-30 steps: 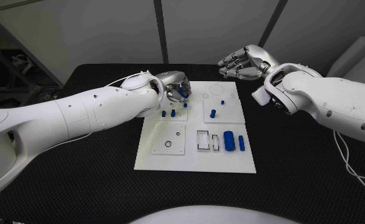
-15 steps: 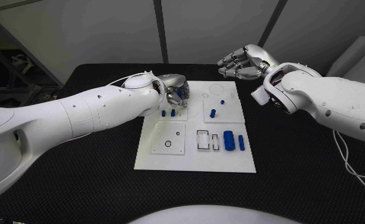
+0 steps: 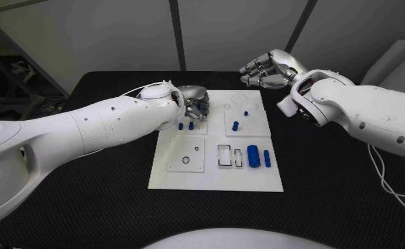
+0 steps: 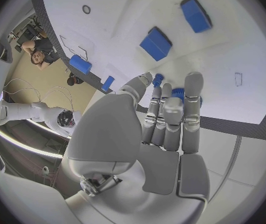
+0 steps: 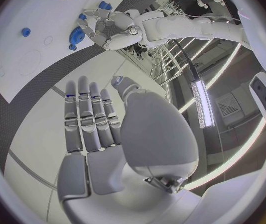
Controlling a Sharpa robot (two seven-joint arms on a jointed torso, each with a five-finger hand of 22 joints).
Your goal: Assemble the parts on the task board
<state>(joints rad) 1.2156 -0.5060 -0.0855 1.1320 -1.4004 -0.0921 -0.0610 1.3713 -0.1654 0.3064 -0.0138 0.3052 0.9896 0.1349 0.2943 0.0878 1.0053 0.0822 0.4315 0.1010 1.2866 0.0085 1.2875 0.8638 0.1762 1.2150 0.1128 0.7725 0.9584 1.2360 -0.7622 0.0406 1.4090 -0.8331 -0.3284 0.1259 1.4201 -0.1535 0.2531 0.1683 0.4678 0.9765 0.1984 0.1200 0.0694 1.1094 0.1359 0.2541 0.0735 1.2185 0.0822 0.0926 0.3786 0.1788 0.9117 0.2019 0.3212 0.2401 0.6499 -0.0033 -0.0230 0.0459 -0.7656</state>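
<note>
On the near half of the task board [image 3: 211, 181] lie a big blue part [image 3: 253, 156] and a thinner one [image 3: 267, 157], side by side. Farther back, the left hand [image 3: 196, 103] hangs over the board's left edge, fingers [image 4: 193, 104] curled and partly closed, just beside small blue pegs [image 3: 185, 125]; whether it pinches anything cannot be told. Beyond the board's far edge, the right hand [image 3: 268, 68] hovers, fingers together, empty.
</note>
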